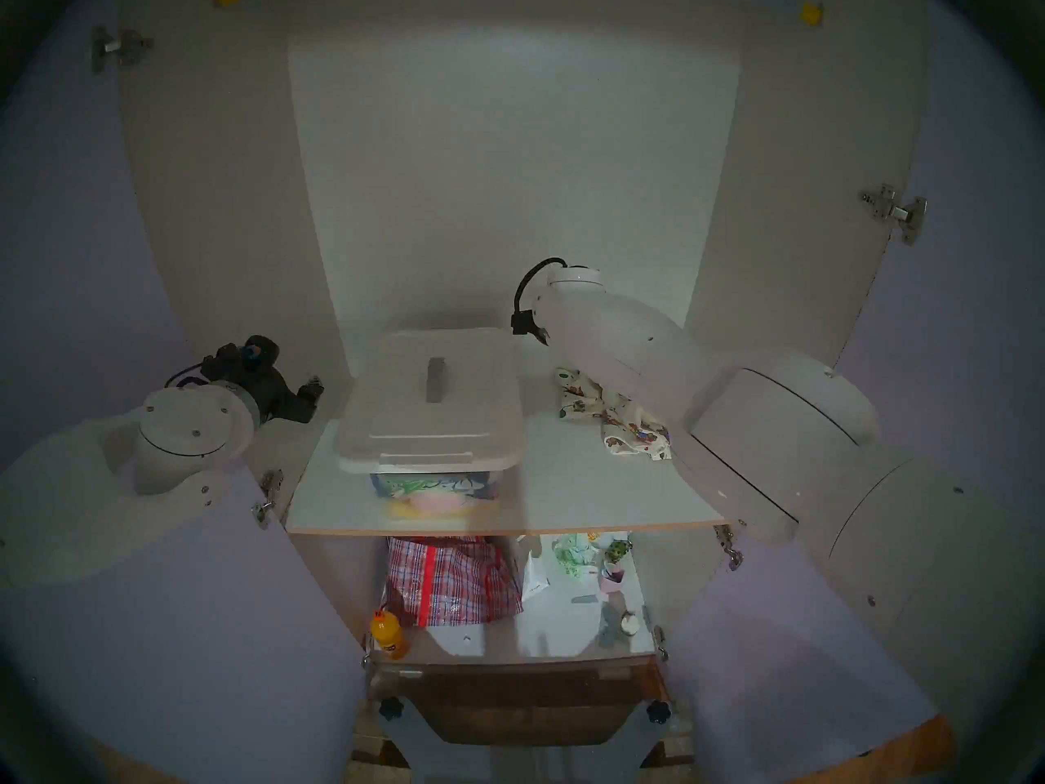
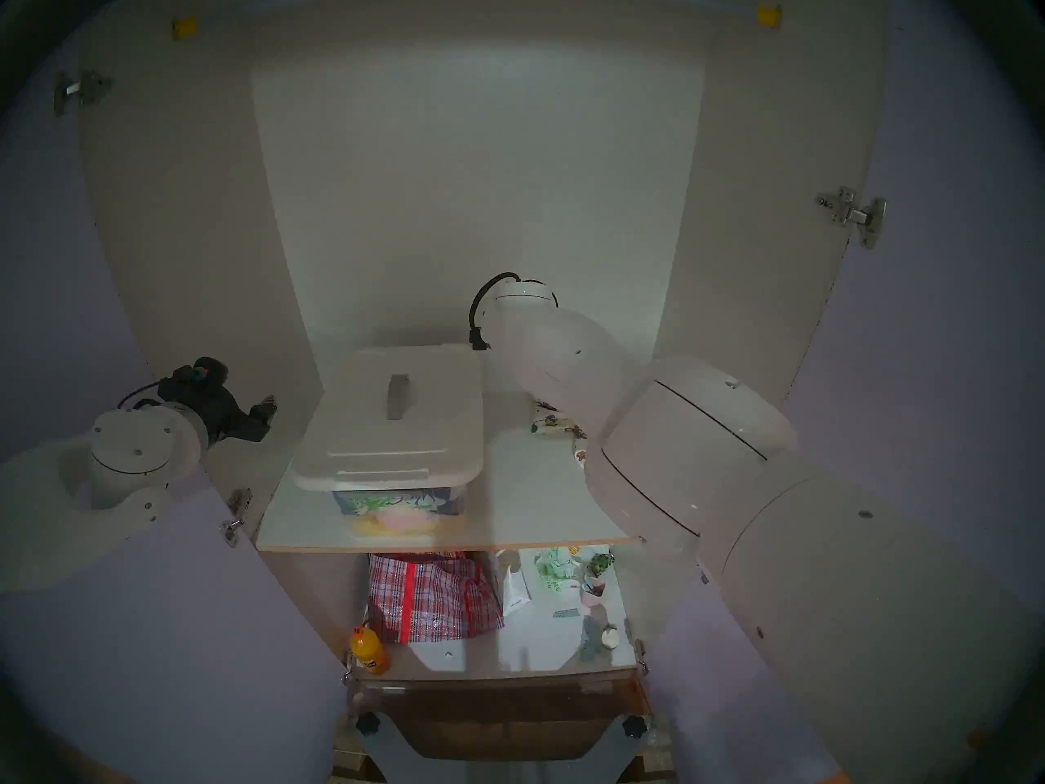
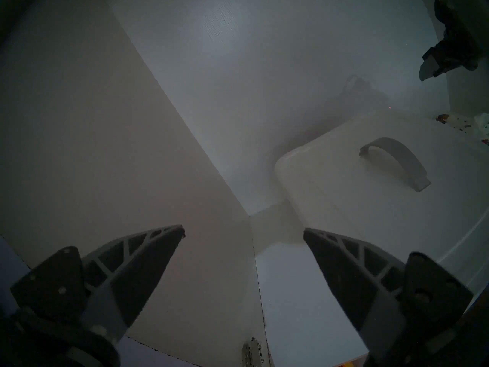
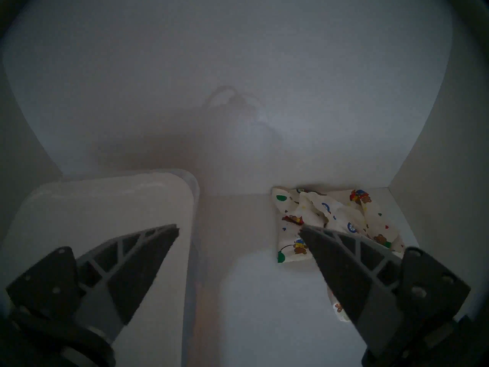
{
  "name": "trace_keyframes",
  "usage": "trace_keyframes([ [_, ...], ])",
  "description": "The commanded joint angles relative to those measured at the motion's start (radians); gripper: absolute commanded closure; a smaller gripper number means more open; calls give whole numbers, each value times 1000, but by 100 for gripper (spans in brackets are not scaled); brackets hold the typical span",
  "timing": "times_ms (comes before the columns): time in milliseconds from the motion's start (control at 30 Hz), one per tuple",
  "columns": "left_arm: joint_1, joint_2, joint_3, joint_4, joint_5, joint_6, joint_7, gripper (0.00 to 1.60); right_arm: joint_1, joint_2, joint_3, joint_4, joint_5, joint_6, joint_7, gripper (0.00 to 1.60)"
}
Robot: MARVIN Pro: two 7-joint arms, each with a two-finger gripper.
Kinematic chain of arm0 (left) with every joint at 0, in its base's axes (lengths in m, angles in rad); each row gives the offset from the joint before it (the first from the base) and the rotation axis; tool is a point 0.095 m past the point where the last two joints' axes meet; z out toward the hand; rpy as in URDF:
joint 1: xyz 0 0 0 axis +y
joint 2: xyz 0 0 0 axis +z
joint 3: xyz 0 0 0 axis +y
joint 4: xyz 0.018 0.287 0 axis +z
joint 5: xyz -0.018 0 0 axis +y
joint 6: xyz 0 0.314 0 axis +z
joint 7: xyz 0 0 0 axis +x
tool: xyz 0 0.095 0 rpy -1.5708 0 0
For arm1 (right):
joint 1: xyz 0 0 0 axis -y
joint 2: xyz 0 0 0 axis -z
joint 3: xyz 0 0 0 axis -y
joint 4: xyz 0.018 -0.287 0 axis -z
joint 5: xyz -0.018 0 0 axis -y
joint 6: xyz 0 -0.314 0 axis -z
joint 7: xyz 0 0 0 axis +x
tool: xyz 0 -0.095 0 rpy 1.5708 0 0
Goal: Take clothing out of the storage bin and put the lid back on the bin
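The white lid (image 1: 430,409) with its grey strap handle (image 1: 436,380) lies on top of the clear storage bin (image 1: 432,488), on the upper cabinet shelf. In the right wrist view the bin's clear rim (image 4: 196,189) shows just past the lid's (image 4: 105,213) corner. The cream clothing (image 1: 610,421) with small cartoon prints lies crumpled on the shelf to the right of the bin, partly under my right forearm. My right gripper (image 4: 238,230) hangs open and empty above the gap between lid and clothing (image 4: 330,218). Left of the bin, by the cabinet's side wall, my left gripper (image 3: 243,231) is open and empty.
The shelf's front edge (image 1: 509,525) lies just in front of the bin. On the lower shelf are a red plaid bag (image 1: 452,579), an orange bottle (image 1: 389,636) and small items (image 1: 594,562). Cabinet side walls and open doors with hinges (image 1: 893,214) flank both arms.
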Motion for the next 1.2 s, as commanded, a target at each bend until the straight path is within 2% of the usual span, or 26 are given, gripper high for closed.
trace_keyframes([
  [0, -24, 6, -23, -11, 5, -7, 2, 0, 30, -1, -5, -6, -9, -20, 38, 0],
  [267, -23, 5, -20, -9, 4, -6, 2, 0, 25, 22, -17, 11, -22, -25, 77, 0],
  [1167, -37, -17, -16, 8, -6, -14, -7, 0, 29, 34, -52, 35, -62, -42, 174, 0],
])
